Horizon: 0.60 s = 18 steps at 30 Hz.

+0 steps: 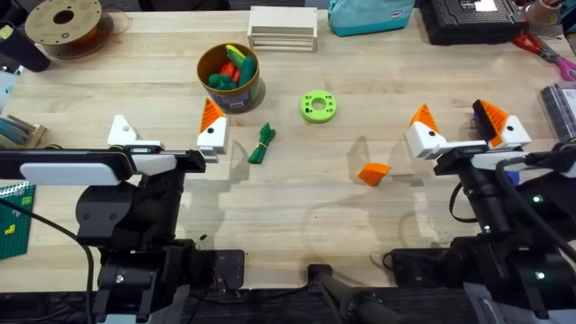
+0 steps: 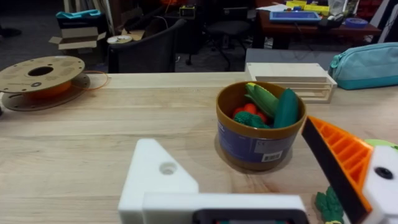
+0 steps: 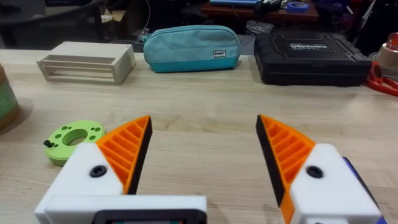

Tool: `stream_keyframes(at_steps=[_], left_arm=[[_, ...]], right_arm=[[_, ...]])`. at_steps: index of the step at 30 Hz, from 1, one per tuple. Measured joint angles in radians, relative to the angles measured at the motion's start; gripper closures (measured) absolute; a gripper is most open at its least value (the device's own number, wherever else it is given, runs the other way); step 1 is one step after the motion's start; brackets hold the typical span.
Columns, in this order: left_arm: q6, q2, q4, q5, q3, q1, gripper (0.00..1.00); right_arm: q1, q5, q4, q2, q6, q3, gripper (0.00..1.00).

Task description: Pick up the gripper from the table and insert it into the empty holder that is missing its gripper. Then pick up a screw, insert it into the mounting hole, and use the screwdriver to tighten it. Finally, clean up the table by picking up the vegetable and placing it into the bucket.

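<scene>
The loose orange gripper piece [image 1: 373,173] lies on the table near my right arm. My left gripper [image 1: 167,130] [image 2: 227,132] is open and empty. One of its fingers is a bare white holder [image 1: 121,131] [image 2: 155,177] with a mounting hole; the other carries an orange pad [image 2: 345,163]. My right gripper [image 1: 452,112] [image 3: 204,121] is open and empty, with orange pads on both fingers. A green vegetable [image 1: 262,144] [image 2: 328,206] lies beside the left gripper. The brown bucket [image 1: 250,90] [image 2: 255,144] behind it holds several toy vegetables. A green disc [image 1: 318,106] [image 3: 71,138] has a small dark screw [image 3: 46,144] at its edge. The screwdriver is beside my right gripper.
A wooden rack [image 1: 283,29] [image 3: 87,61], a teal pouch [image 1: 369,16] [image 3: 193,46] and a black case [image 1: 472,20] [image 3: 311,56] line the far edge. A filament spool [image 1: 63,20] [image 2: 40,73] sits at the far left. Red scissors [image 1: 544,49] lie at the far right.
</scene>
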Motion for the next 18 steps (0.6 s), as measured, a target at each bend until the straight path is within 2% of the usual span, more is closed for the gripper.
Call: stream_keyframes(at_steps=[8, 11, 14, 18], left_arm=[[0.0, 0.0, 0.004, 0.001, 0.0, 0.0, 0.015], [-0.008, 0.0, -0.011, 0.002, 0.008, 0.0, 0.015], [-0.02, 0.003, -0.105, 0.012, 0.067, 0.0, 0.015], [-0.03, 0.073, -0.327, 0.06, 0.266, 0.0, 0.014]], right_arm=[[0.0, 0.0, 0.002, 0.0, 0.0, 0.0, 0.012], [0.0, 0.011, 0.051, 0.0, 0.005, 0.0, 0.012], [0.0, 0.009, -0.029, 0.001, 0.024, 0.029, 0.012], [0.0, 0.004, -0.246, 0.039, 0.039, 0.183, 0.012]])
